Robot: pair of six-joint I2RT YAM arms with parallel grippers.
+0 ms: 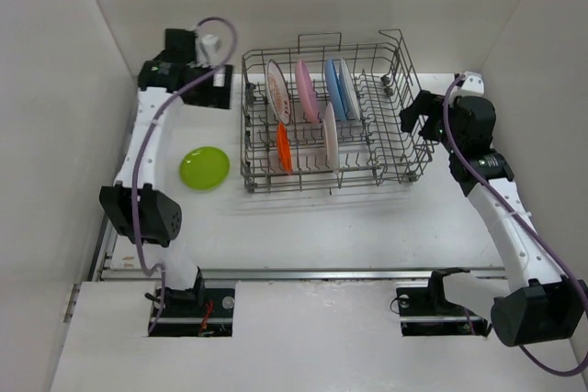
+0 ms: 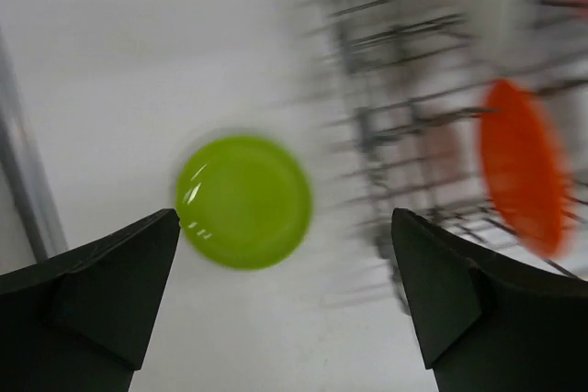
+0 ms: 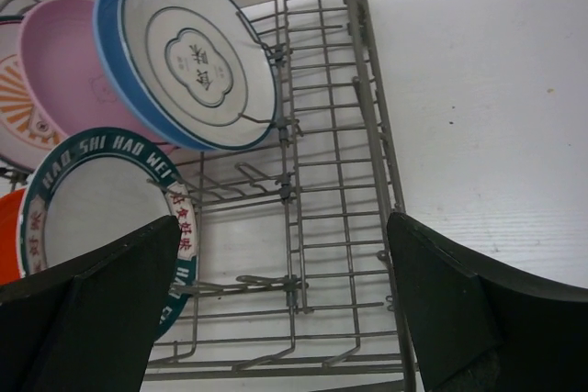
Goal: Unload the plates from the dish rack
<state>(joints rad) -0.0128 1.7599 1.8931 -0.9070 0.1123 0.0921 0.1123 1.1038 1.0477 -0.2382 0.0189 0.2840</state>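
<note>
Working in the middle of the unloading, by the look of things. Seeing one lime green plate (image 1: 204, 168) lying flat on the desk (image 1: 322, 227), near the left side of the dish rack (image 1: 386, 167) but not touching it. Counting about six more plates standing on edge between the tines: in the far row a white sunburst plate (image 1: 276, 91), a pink plate (image 1: 306, 91) and a blue plate (image 1: 333, 89) with a pale one close behind it; in the near row an orange plate (image 1: 283, 147) and a white plate with a green lettered rim (image 3: 101, 208).

Holding the left hand (image 2: 285, 218) wide open and gripping nothing, above the desk at the far left corner of the rack, looking down on the green and orange plates in a very blurred wrist view. Holding the right hand (image 3: 282, 218) spread wide too, empty, just outside the right end of the rack and facing the plates through the wires.

Judging the step as the reach for the next plate. Probably calling for bringing one hand over the rack, setting one finger on each face of a thin rim, closing, then lifting straight up clear of the tines. Needing care with the narrow gaps between neighbours.
</note>
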